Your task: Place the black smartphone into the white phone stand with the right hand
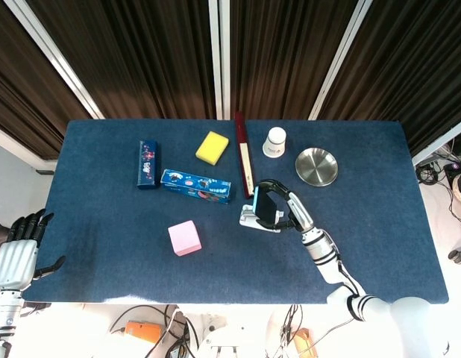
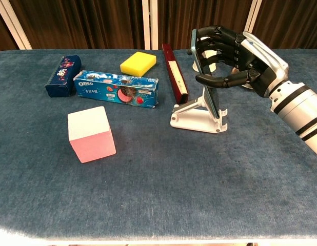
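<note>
Your left hand (image 1: 16,253) hangs off the table's left edge, fingers apart, holding nothing. At centre, the white phone stand (image 2: 197,116) carries the black smartphone (image 2: 203,82) against its backrest, your right hand (image 2: 240,59) wrapped around it from the right.

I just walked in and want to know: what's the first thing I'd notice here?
The robot's right hand grips a black smartphone and is resting it against the white phone stand in the middle of the blue table. A pink cube sits alone at the front left, with a yellow sponge at the back.
</note>
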`<state>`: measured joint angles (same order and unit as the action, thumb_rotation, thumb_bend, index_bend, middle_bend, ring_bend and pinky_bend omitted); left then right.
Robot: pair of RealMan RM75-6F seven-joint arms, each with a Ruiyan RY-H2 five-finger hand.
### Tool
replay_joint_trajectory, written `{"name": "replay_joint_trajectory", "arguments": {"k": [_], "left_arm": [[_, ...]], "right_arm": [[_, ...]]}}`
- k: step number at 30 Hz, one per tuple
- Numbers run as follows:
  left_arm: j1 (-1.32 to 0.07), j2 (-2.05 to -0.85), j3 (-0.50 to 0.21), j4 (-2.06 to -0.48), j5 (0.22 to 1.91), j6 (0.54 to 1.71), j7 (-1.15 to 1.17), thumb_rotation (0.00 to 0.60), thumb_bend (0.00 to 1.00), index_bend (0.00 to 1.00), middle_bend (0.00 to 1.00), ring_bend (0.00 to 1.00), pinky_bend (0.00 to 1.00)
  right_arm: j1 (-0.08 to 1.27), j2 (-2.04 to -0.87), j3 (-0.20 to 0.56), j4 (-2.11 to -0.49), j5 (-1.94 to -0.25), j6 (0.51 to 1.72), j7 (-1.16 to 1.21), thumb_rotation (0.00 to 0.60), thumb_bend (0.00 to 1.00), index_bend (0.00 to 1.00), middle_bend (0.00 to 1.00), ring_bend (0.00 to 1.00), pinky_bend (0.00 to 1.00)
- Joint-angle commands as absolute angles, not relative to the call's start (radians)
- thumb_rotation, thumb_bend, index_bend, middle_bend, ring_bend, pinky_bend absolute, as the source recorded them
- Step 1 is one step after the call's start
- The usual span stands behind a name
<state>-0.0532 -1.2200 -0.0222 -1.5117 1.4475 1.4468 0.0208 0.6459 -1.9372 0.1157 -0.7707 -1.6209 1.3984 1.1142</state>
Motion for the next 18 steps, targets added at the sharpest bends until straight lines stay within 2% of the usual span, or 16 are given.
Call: {"name": "replay_joint_trajectory", "arguments": {"k": [1, 5, 12, 18], "left_arm": [[-0.054, -1.221, -0.022, -1.510, 1.448, 1.446, 0.019, 0.600, 0.14, 0.09, 0.03, 0.00, 0.00], [-0.055, -1.223, -0.022, -1.507, 1.447, 1.443, 0.015, 0.600, 0.14, 0.09, 0.03, 0.00, 0.00], [-0.053, -1.227, -0.021, -1.499, 1.444, 1.441, 0.007, 0.600, 0.14, 0.09, 0.03, 0.00, 0.00], [-0.053, -1.230, -0.021, -1.492, 1.443, 1.439, 0.002, 0.600, 0.14, 0.09, 0.03, 0.00, 0.00]], "right_arm": [[0.645, -1.941, 0.111, -0.763, -1.618, 1.395, 1.118, 0.600, 0.31, 0.37, 0.37, 0.22, 0.31], [0.646, -1.943, 0.107, -0.754, -1.616, 1.392, 1.123, 0.600, 0.31, 0.35, 0.35, 0.20, 0.28], [0.647, -1.938, 0.098, -0.755, -1.615, 1.386, 1.134, 0.600, 0.29, 0.23, 0.29, 0.15, 0.22], [0.645, -1.935, 0.089, -0.754, -1.617, 1.385, 1.136, 0.600, 0.28, 0.18, 0.25, 0.12, 0.18]]}}
